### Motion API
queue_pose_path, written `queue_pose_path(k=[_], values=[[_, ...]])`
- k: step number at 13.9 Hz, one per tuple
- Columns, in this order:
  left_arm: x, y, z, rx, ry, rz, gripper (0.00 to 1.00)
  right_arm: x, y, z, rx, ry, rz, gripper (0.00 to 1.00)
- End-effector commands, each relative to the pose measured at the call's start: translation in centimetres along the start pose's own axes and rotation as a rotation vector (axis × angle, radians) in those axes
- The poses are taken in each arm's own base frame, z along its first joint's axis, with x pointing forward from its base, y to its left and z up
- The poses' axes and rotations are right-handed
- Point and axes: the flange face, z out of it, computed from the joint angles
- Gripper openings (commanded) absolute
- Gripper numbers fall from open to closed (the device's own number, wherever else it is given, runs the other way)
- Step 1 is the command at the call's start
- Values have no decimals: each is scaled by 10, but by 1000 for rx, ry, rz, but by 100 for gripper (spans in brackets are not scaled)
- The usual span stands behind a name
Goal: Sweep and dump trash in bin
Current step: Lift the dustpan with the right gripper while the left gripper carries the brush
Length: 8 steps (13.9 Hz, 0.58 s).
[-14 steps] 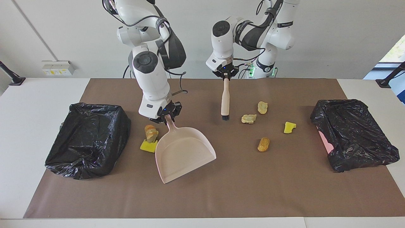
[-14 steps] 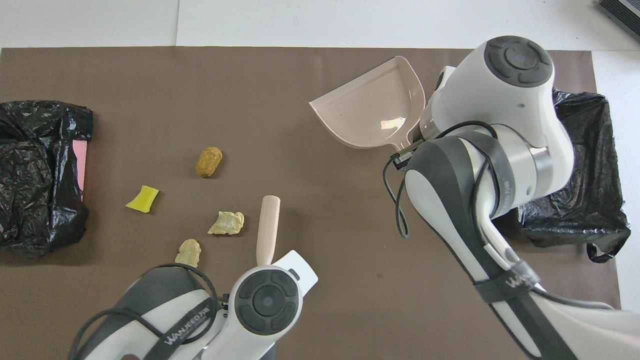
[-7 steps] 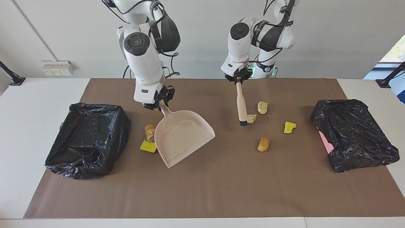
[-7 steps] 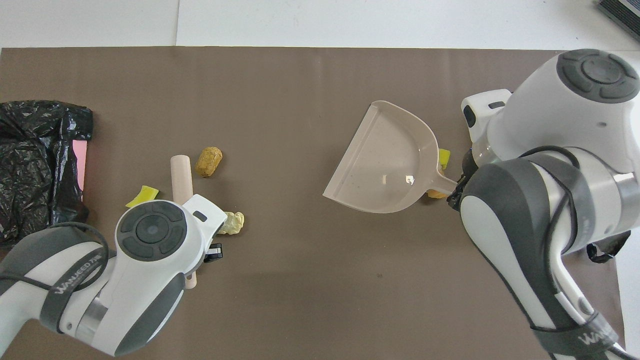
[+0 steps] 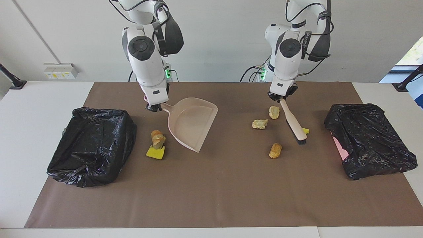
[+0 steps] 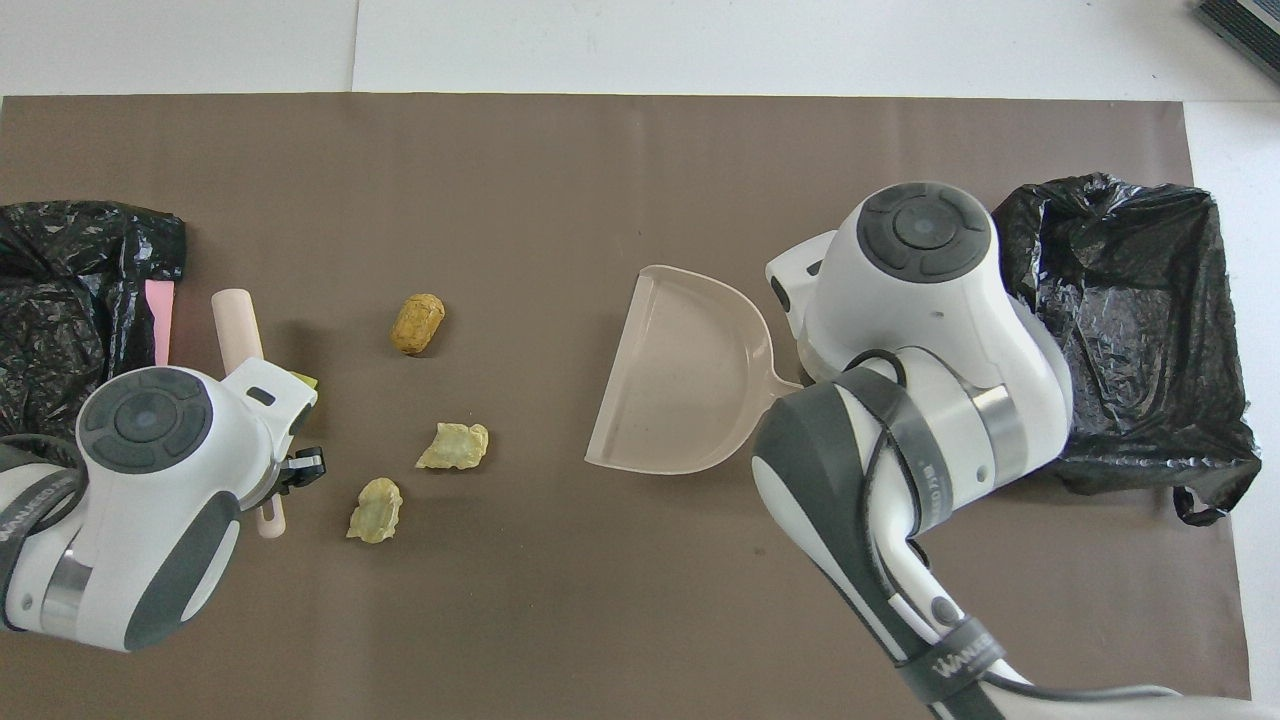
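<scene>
My right gripper (image 5: 155, 106) is shut on the handle of the pale pink dustpan (image 5: 191, 124), held tilted over the mat; it also shows in the overhead view (image 6: 680, 390). A brown bread piece (image 5: 157, 138) on a yellow sponge (image 5: 155, 152) lies beside the pan, toward the black-lined bin (image 5: 92, 147). My left gripper (image 5: 281, 97) is shut on the brush (image 5: 295, 125), whose bristles (image 5: 301, 142) point down at the mat over another yellow sponge (image 5: 306, 131). Two tan lumps (image 5: 260, 124) (image 5: 274, 112) and a brown lump (image 5: 275, 150) lie nearby.
A second black-lined bin (image 5: 368, 138) with a pink patch on its side stands at the left arm's end of the brown mat (image 5: 211, 198). White table (image 5: 39, 99) surrounds the mat.
My right gripper drew the dustpan back toward the robots and turned it. My left gripper swung the brush from the tan lump toward the left arm's end, over the yellow sponge.
</scene>
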Motion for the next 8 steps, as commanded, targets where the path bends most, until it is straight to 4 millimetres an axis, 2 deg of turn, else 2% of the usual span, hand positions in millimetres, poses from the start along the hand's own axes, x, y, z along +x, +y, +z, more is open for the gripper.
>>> queue_pose_path(k=[1,2,4,7,8], values=[[0,-15,21,16,-8,11,0,13,-17,21,-27,-28,3,0],[-3,-21,34,22,-33,1,0,18,-24,27,-24,-42,9,0],[-14,-22,53,33,-63,9,0,21,-29,43,-13,-55,23,0],[-35,-17,61,59,-96,30,0,38,-38,53,-47,-23,50,0],[-45,-4,57,61,-90,62,0,49,-41,63,-51,-22,32,0]])
